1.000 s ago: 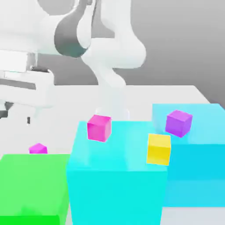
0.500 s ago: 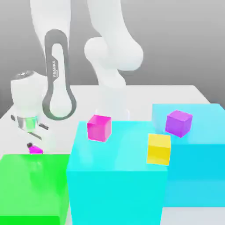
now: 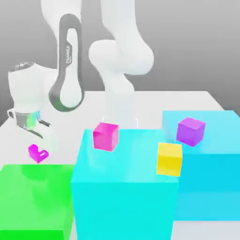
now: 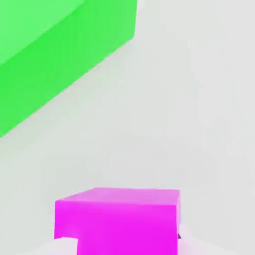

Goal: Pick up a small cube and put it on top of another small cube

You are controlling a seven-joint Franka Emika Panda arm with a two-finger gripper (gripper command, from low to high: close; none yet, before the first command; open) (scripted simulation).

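And the tool (image 4: 124, 246) is closed on the magenta cube (image 4: 119, 224), its jaws only as far apart as the cube is wide, one pad at each of two opposite sides. What a tidy pinch! Over in the exterior view the pair are at the left, just beyond the green block (image 3: 33, 197), and the cube looks to be up off the counter (image 3: 154, 108).

Now, how will it handle? Plain flat faces, sharp edges, no sag or dent where the tool presses: I'd call it stiff, probably light, and not at all fragile. The smooth sides could be a touch slippery, so the risk is a twist or a slide between the pads rather than any crushing. Firm and steady should do it.

Where to hold? Right there, on two opposite upright faces, close to the middle, leaving the underside free for the landing. A hold out by an edge would invite a tilt.

And the landing spot: the hot-pink cube (image 3: 106, 137), sitting on the cyan block (image 3: 126, 206), with the yellow cube (image 3: 169, 159) on that block too. It's a small perch, no bigger than the load by my reckoning, so the call is to carry it high, keep it level, lower gently, and part the jaws evenly.
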